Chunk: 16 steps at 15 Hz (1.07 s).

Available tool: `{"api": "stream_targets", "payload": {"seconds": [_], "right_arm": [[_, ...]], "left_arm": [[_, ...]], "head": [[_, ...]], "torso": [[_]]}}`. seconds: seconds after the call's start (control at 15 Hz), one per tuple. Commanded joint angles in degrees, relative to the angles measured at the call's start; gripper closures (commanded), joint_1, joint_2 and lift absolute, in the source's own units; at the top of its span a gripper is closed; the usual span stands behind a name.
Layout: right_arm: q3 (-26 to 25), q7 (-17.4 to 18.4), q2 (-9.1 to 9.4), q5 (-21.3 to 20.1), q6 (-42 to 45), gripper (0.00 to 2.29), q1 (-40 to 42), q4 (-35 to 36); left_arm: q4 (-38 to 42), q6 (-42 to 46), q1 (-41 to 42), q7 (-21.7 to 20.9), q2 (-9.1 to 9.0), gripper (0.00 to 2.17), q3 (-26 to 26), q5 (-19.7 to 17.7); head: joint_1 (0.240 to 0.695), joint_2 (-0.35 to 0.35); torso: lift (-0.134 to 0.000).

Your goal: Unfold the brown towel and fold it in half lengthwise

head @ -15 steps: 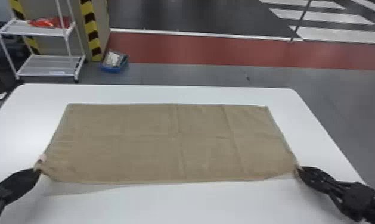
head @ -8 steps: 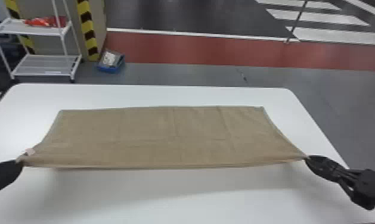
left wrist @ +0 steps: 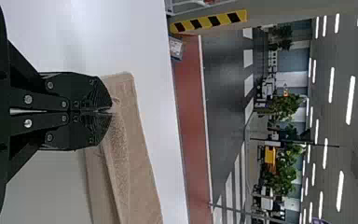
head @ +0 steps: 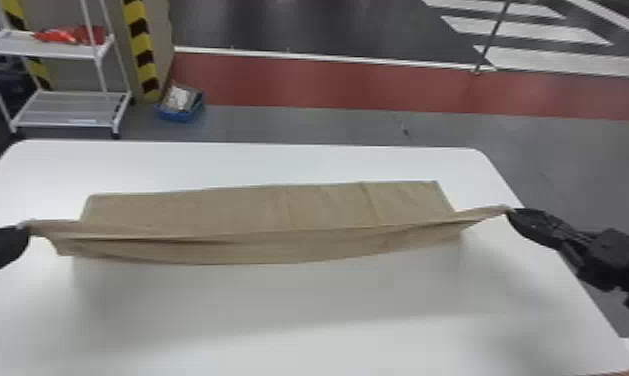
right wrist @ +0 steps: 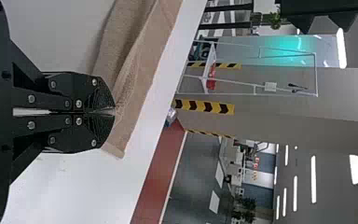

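In left wrist view, fingers pinch towel.

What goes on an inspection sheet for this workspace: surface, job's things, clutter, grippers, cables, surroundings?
Surface: white table, shadow below the towel.
Job's things: brown towel, near part lifted and sagging between the grippers, far edge on the table.
Clutter: nothing seen.
Grippers: left gripper shut on one end of the towel, right gripper shut on the other.
Cables: nothing seen.
Surroundings: white rack, blue box on the floor, red floor strip.
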<state>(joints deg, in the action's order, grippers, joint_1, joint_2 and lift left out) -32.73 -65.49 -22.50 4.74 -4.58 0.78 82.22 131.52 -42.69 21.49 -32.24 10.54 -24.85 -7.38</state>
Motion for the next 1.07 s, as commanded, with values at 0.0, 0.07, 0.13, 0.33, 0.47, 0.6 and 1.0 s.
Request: {"api": "stream_targets", "payload": {"seconds": [0.0, 0.07, 0.13, 0.33, 0.47, 0.6, 1.0], "right_arm": [[1.0, 0.1, 0.88, -0.4, -4.3, 1.12, -3.6, 0.0], [0.4, 0.1, 1.14, 0.3, -6.5, 1.12, -3.6, 1.2], [-0.7, -0.1, 1.67, 0.7, -7.3, 1.12, -3.5, 2.8], [-4.6, -0.8, 1.76, 5.5, -10.7, 1.12, 2.5, 10.4], [-8.1, -1.8, 2.9, 7.2, -12.3, 1.12, 5.4, 14.0], [-8.7, -2.1, 2.9, 7.0, -13.0, 1.12, 6.7, 15.4], [-3.4, -0.4, 2.99, -0.7, -15.4, 1.12, 1.1, 11.3]], "left_arm": [[-1.5, -4.4, -4.2, 0.2, 0.0, 1.35, 1.4, 1.7], [-1.3, -5.4, -4.4, 0.3, -0.09, 1.35, 1.2, 1.4], [-0.6, -5.8, -4.4, 0.3, -0.17, 1.35, 1.1, 1.2], [4.3, -8.6, -1.5, 0.1, -0.17, 1.35, -0.9, 0.5], [8.3, -10.7, 0.7, -0.3, -0.17, 1.35, -2.6, 0.3], [9.7, -13.3, 0.7, -0.5, 0.18, 1.35, -2.6, 0.3], [3.6, -13.7, -5.8, 0.4, 0.53, 1.35, 4.4, 5.5]], "head": [[0.695, -0.134], [0.695, -0.126], [0.695, -0.121], [0.695, -0.122], [0.695, -0.129], [0.695, -0.139], [0.695, -0.151]], "torso": [[-0.125], [-0.125], [-0.125], [-0.125], [-0.125], [-0.125], [-0.125]]}}
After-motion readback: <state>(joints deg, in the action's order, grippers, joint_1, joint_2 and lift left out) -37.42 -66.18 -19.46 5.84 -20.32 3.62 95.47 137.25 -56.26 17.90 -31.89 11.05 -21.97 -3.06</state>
